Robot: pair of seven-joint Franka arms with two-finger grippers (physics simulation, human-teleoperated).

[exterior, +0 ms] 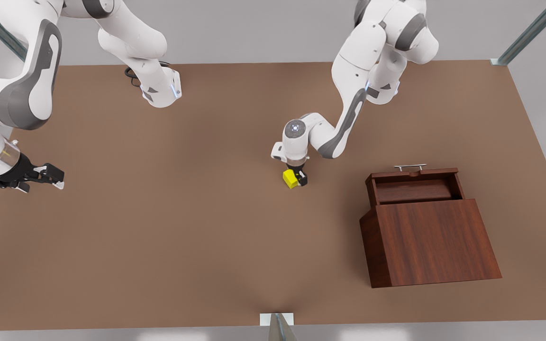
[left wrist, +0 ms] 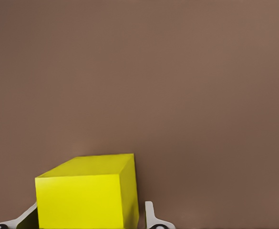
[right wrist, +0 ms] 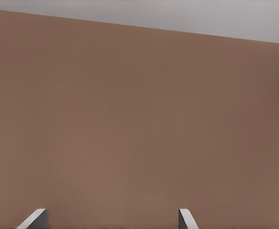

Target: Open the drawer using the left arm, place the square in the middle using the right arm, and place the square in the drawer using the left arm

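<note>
Front view, left pincer (exterior: pixel 295 179) closed around square (exterior: pixel 290 178), right pincer (exterior: pixel 48 176) spread, empty

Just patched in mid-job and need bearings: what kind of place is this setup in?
Looks like a simulated tabletop test cell, not a real room: a plain brown table against blank grey walls, two white arms, a wooden cabinet with its drawer open, and a yellow cube.
</note>
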